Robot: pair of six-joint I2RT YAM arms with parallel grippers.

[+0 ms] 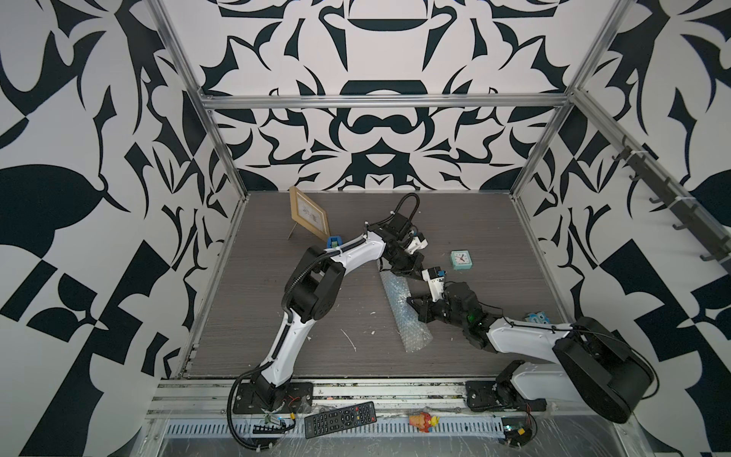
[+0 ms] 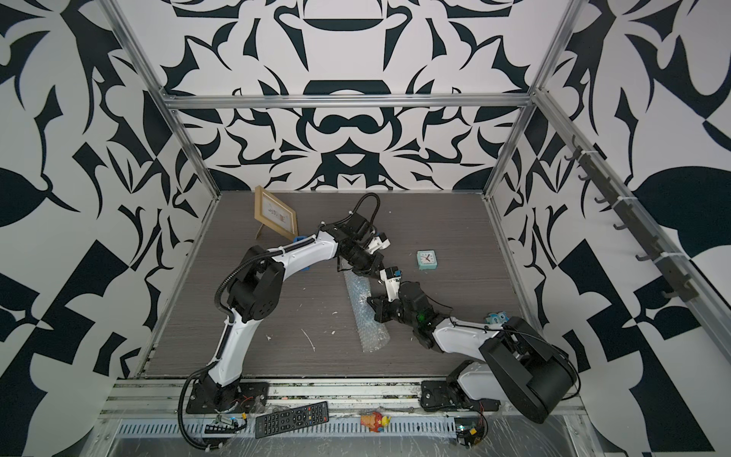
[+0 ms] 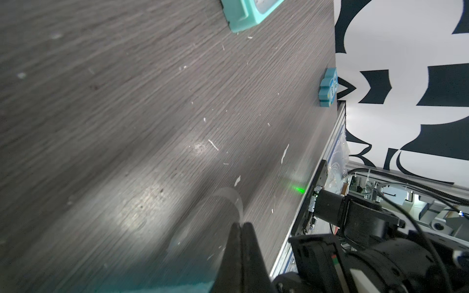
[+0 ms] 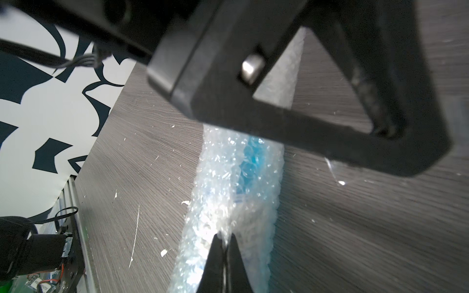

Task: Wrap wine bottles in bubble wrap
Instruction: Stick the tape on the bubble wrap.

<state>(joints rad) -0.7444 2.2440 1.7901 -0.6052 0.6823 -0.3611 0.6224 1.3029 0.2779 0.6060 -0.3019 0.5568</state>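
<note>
Bubble wrap (image 1: 411, 332) rolled around blue-liquid bottle (image 4: 250, 154); left gripper (image 3: 241, 227) and right gripper (image 4: 224, 241) both closed.

Glossy, clear plastic bubble wrap (image 1: 413, 334) lies on a matt, wood-grain table (image 1: 245, 336).

We see a robotics lab test cell. An aluminium frame (image 1: 379, 101) boxes in a wood-grain table (image 1: 257, 316), and black-and-white patterned panels (image 1: 79, 198) wall it off. A left arm (image 1: 356, 253) and a right arm (image 1: 526, 336) are bolted to a rail (image 1: 395, 389) along the table's near edge, beside a slotted cable duct (image 1: 395, 427) and bare wiring (image 1: 518, 429). The household things include a picture frame (image 1: 310, 215), a clock (image 1: 460, 260) and a remote (image 1: 340, 418).
</note>
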